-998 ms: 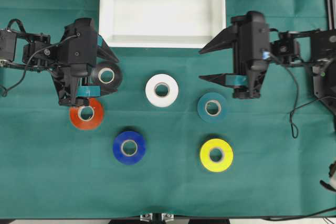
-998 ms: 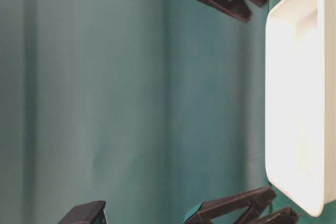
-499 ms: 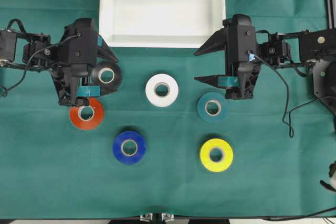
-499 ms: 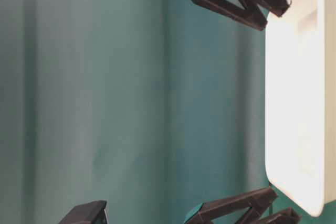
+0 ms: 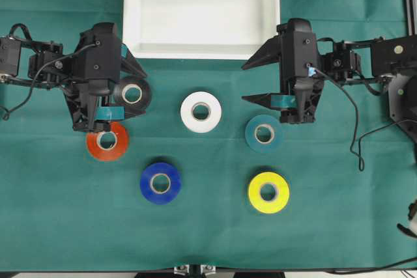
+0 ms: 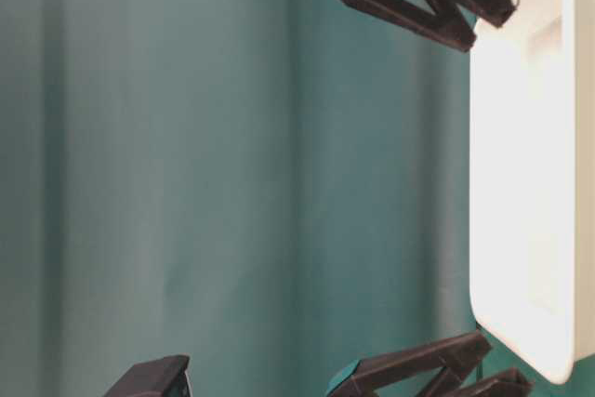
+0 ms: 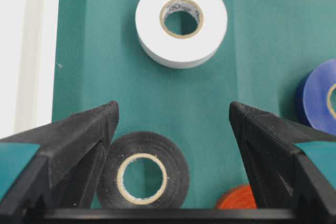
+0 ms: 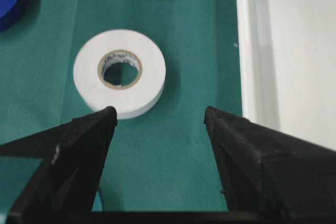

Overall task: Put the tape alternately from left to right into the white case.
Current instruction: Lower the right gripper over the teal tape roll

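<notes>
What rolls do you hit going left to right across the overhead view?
Orange-red tape roll → black tape roll → blue tape roll → white tape roll. The teal and yellow rolls sit furthest right, too nearly level in that direction to order.

Bare table [image 5: 215, 226] separates the rolls, but the orange-red roll [image 5: 107, 141] crowds the black roll [image 5: 132, 94] inside the wide-spread left pincer [image 5: 124, 83].

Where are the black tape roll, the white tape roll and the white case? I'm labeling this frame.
black tape roll [image 7: 144, 178]: left wrist view, on its black top face.
white tape roll [image 5: 201, 112]: overhead view, on its white top face.
white case [image 5: 199, 51]: overhead view, on its near rim.
</notes>
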Tool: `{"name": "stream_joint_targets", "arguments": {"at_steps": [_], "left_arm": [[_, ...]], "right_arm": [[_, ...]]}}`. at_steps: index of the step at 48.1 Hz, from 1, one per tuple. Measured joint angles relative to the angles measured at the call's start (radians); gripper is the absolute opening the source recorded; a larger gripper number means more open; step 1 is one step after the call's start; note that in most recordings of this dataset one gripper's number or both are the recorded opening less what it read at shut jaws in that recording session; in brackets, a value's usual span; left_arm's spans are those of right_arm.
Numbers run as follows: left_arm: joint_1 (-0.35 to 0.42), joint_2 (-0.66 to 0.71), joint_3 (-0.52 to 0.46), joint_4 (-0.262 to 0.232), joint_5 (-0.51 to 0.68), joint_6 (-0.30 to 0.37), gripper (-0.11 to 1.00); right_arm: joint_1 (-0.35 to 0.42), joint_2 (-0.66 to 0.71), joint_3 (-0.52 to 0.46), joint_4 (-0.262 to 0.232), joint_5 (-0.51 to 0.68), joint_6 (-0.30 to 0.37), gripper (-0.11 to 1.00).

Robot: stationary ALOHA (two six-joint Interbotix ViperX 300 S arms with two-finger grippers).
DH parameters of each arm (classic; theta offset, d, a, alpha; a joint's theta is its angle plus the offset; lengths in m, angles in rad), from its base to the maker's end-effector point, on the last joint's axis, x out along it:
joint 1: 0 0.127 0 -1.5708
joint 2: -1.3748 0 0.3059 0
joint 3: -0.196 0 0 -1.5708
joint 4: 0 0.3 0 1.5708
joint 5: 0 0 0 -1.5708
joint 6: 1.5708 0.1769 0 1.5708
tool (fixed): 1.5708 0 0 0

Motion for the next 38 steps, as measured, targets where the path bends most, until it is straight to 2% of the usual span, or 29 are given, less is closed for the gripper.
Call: {"name": "stream_joint_targets", "arguments": {"at_steps": [22, 38], "left_arm": [[0.000, 0.002, 0.000, 0.000, -0.002, 0.000, 0.83], [0.000, 0.002, 0.000, 0.000, 0.000, -0.015, 0.83]], "right_arm": [[0.052, -0.015, 0.003, 0.000, 0.069, 0.009, 0.80], [0.098, -0.017, 0.031, 0.000, 0.071, 0.064, 0.80]]}}
